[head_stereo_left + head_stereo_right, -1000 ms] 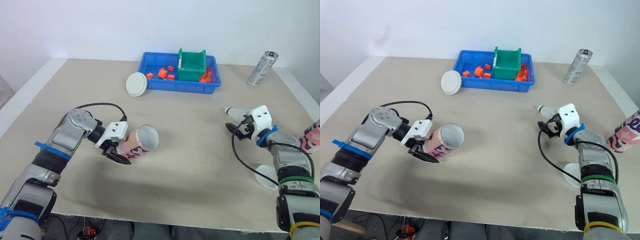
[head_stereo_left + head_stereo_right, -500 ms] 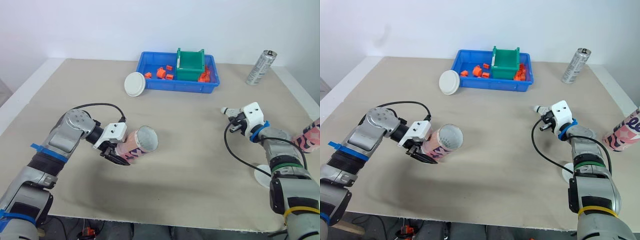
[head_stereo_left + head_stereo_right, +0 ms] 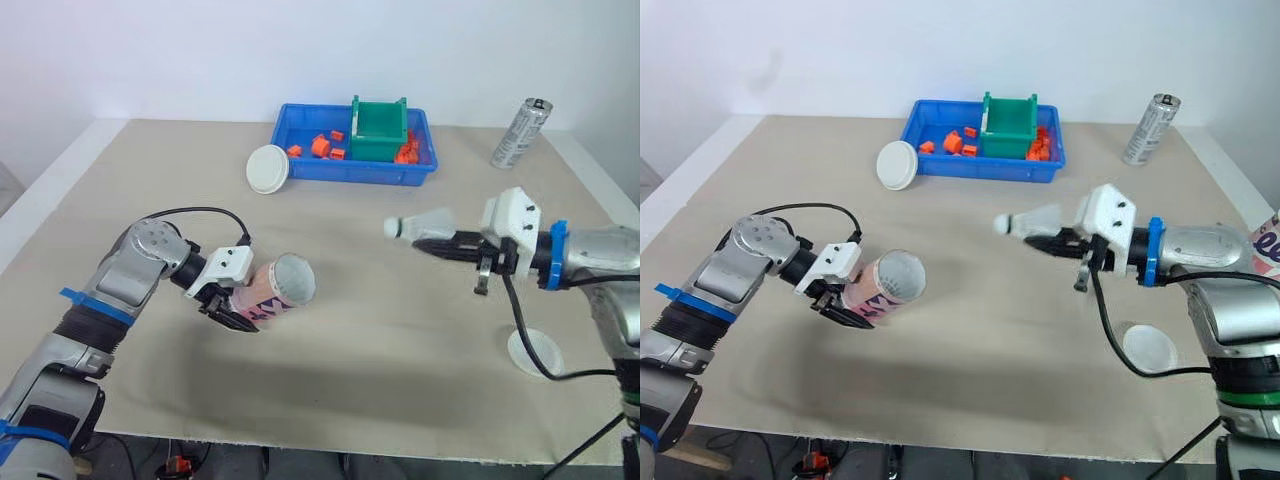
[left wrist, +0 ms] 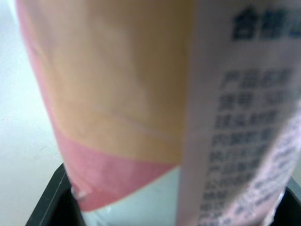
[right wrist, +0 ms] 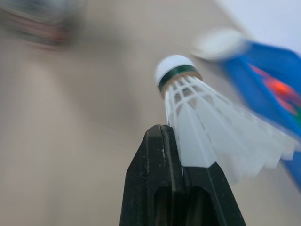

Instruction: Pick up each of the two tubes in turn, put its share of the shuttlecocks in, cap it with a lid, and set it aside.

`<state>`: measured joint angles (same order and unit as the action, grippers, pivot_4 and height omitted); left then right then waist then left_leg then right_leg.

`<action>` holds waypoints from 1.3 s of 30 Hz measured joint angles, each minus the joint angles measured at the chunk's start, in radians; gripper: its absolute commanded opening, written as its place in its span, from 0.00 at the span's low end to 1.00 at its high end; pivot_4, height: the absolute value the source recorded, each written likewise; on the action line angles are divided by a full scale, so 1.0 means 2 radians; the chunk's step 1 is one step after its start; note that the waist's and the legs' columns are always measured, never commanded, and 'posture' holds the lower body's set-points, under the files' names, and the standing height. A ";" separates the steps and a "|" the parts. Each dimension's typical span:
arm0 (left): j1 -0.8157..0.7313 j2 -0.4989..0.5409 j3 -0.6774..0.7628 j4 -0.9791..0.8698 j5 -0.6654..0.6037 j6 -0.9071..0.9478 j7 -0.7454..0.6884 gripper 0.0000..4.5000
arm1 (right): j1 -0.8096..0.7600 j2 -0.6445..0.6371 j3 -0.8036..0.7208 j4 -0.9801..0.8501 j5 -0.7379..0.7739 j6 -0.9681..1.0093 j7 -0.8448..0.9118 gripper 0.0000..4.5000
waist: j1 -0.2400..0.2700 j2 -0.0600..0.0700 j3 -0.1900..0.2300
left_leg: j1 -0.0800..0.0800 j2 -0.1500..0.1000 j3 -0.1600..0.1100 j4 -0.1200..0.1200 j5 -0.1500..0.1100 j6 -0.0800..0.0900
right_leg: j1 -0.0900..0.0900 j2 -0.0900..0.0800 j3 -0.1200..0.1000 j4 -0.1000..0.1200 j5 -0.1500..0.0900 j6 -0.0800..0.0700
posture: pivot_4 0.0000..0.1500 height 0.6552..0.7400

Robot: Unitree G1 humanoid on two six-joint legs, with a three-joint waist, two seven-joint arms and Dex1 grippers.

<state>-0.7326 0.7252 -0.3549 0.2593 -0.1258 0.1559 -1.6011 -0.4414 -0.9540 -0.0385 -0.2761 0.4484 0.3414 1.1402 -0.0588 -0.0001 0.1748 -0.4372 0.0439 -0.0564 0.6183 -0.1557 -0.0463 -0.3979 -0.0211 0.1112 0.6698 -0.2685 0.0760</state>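
Above the beige tabletop, the left pincer clamps the pink patterned cardboard tube tilted, mouth toward the right pincer, which pinches a white feathered shuttlecock cork-first, apparently for insertion.

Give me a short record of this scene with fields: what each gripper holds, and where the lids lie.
left gripper: shut on pink patterned cardboard tube, tilted, open mouth toward the other arm
right gripper: shut on white feather shuttlecock, cork end pointing toward the tube, apart from it
lids: white round lid touching blue plastic tray; second white round lid under the right arm
other: silver metal can, far right
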 measured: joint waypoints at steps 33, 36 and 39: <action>-0.007 -0.012 0.001 0.011 0.001 -0.001 -0.007 0.68 | -0.198 0.109 0.142 -0.010 -0.025 0.056 0.086 0.74 | 0.006 -0.002 0.000 | 0.000 0.000 0.000 0.000 0.000 0.000 | -0.002 0.000 0.000 0.002 0.000 0.001 | 1.00 0.95; -0.008 -0.012 0.001 0.013 0.001 -0.002 -0.006 0.68 | -0.197 0.126 0.141 0.003 -0.019 0.076 0.076 0.60 | 0.006 -0.002 0.000 | 0.000 0.000 0.000 0.000 0.000 0.000 | -0.002 0.000 0.000 0.004 0.000 0.000 | 1.00 0.95; -0.009 -0.013 0.000 0.016 0.001 -0.003 -0.007 0.68 | -0.197 0.126 0.158 0.007 -0.028 0.073 0.083 0.32 | 0.006 -0.002 0.000 | 0.000 0.000 0.000 0.000 0.000 0.000 | -0.002 0.000 0.000 0.004 0.000 0.001 | 1.00 0.95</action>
<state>-0.7498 0.6998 -0.3541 0.2912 -0.1238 0.1507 -1.6156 -0.8348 -0.7015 0.2766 -0.2618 0.3928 0.4875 1.3067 -0.0459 -0.0046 0.1745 -0.4378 0.0441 -0.0558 0.6186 -0.1555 -0.0467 -0.4022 -0.0209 0.1108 0.6774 -0.2693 0.0774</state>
